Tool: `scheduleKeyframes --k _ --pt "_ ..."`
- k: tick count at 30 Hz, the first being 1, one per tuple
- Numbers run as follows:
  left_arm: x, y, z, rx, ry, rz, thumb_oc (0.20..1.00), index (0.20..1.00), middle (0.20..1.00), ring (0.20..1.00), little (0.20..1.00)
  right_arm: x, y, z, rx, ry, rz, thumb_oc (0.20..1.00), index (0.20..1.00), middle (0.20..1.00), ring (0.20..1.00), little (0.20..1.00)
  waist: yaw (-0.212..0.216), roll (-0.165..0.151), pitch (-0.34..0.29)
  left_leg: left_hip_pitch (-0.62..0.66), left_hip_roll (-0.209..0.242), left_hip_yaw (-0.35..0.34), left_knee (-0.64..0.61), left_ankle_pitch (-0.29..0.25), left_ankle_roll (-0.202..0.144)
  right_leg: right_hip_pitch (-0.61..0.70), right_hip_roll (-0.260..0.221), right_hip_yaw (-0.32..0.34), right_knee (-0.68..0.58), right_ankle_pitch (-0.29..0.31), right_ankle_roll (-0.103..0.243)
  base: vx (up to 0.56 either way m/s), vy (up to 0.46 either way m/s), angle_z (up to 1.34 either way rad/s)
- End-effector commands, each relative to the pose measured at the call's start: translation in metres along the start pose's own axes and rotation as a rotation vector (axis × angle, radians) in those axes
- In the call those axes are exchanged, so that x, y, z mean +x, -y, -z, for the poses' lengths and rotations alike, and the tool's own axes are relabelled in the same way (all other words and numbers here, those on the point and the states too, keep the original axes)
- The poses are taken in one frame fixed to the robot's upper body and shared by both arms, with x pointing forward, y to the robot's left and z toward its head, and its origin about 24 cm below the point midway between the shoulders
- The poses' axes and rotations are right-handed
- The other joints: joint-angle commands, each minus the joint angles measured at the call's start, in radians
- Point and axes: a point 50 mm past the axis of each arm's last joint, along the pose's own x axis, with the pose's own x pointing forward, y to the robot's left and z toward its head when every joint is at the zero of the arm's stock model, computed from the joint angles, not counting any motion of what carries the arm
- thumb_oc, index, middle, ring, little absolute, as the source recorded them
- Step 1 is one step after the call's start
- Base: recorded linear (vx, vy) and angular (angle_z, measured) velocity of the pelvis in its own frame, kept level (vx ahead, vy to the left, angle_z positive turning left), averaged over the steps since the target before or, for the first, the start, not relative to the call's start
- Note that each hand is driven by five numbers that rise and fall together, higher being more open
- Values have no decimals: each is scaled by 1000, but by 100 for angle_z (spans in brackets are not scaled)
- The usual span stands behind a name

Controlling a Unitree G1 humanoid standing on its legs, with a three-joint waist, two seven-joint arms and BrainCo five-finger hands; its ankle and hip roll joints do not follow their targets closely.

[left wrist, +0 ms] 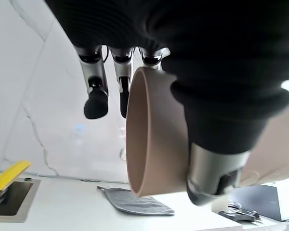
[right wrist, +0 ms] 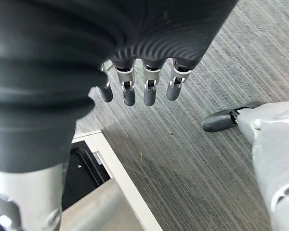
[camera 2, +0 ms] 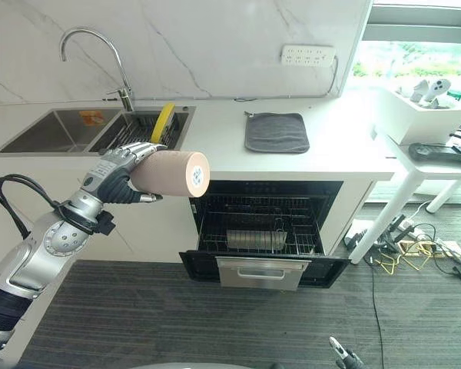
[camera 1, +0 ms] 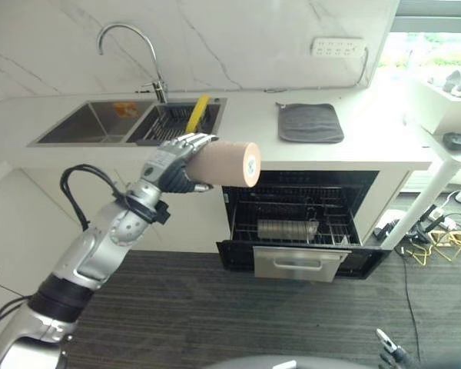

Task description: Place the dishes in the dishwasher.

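A tan cup (camera 1: 229,162) lies on its side in the air, in front of the counter edge, with my left hand (camera 1: 171,164) shut on it; its base with a small sticker faces right. In the left wrist view the cup (left wrist: 154,144) sits between thumb and fingers (left wrist: 96,98). Below and to the right stands the open dishwasher (camera 1: 303,211), its wire rack (camera 1: 292,223) pulled out with a metal piece lying in it. My right hand (right wrist: 135,91) hangs low over the striped floor, fingers straight and holding nothing.
A double sink (camera 1: 131,121) with a tall tap (camera 1: 131,46) is set in the white counter (camera 1: 253,142); a yellow item (camera 1: 197,112) stands in its right basin. A grey mat (camera 1: 310,122) lies on the counter. A white table (camera 1: 446,115) and cables stand at right.
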Motion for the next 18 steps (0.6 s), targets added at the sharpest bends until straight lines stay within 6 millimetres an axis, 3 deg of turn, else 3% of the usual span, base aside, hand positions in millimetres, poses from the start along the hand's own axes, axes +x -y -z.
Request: scheduleKeyframes --k 1,6,8,11,13,15,16,18 --pt "16 -38 -3 56 48 -144 200 200 200 200 200 8 -29 -3 24 33 -89 1000 1000 1000 1000 1000 1 -43 5 -11 -23 36 16 1 35 -12 -48 49 118 -96 29 86 -149 -2" --pt "18 -39 -2 43 41 -182 200 200 200 200 200 7 -27 -2 -6 34 -101 1000 1000 1000 1000 1000 -20 -39 11 -21 7 44 28 17 13 -21 -14 63 143 -129 -4 90 -181 -1" --pt "15 -39 3 28 10 -214 200 200 200 200 200 8 -26 -10 -77 32 -109 1000 1000 1000 1000 1000 -21 -49 27 -74 -5 45 176 4 14 -32 -9 102 151 -130 -23 97 -181 -9" --pt "12 -39 6 13 4 -229 200 200 200 200 200 7 -20 -17 -101 38 -97 1000 1000 1000 1000 1000 -10 -56 64 -197 -34 4 401 61 20 -27 12 135 149 -124 -50 104 -100 -38" --pt "11 -39 4 7 15 -219 200 200 200 200 200 6 -14 -17 -100 27 -83 1000 1000 1000 1000 1000 1 -40 74 -232 -72 -5 302 59 24 -12 24 142 150 -132 -45 260 160 -15" --pt "12 -36 0 0 39 -211 200 200 200 200 200 5 -10 -13 -71 18 -64 1000 1000 1000 1000 1000 17 -24 81 -277 -79 20 192 144 0 36 32 124 134 -147 -44 304 245 11" --pt "13 -33 0 3 49 -200 200 200 200 200 200 5 -10 -12 -47 23 -59 1000 1000 1000 1000 1000 33 -29 75 -303 -86 7 180 146 -3 68 19 105 117 -152 -40 261 211 32" --pt "10 -32 2 42 43 -190 200 200 200 200 200 8 -22 -13 -80 38 -73 1000 1000 1000 1000 1000 64 -36 52 -289 -119 -28 161 105 26 85 1 86 130 -171 -23 203 192 5"
